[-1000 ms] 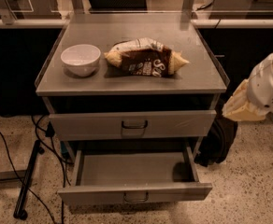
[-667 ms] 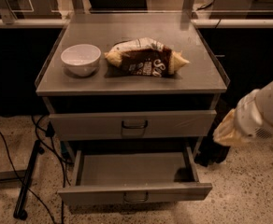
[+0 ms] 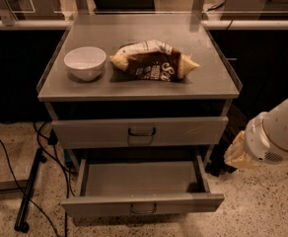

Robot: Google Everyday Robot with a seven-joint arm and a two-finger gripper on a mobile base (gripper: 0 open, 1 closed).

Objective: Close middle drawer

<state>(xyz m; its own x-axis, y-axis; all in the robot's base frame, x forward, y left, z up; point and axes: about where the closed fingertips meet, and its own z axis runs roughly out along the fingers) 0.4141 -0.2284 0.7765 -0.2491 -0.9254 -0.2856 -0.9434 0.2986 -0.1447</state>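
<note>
The middle drawer [image 3: 139, 179] is pulled out from the grey metal cabinet, low in the camera view. Its plain grey tray is bare. Its low front panel [image 3: 85, 206] faces me with a small loop handle [image 3: 144, 209] at the centre. My gripper [image 3: 236, 156] is at the tan-covered end of the white arm, to the right of the cabinet. It hangs about level with the drawer's back right corner, apart from the drawer.
The taller top drawer front [image 3: 183, 131] with a bigger handle sits above, nearly shut. On the cabinet top [image 3: 208, 83] stand a white bowl [image 3: 85, 62] and a brown-and-white snack bag [image 3: 156, 60]. Black cables and a stand leg [image 3: 28, 191] lie on the floor at left.
The arm has moved down and to the left, from beside the cabinet top to beside the open drawer's right side. The drawer has not moved.
</note>
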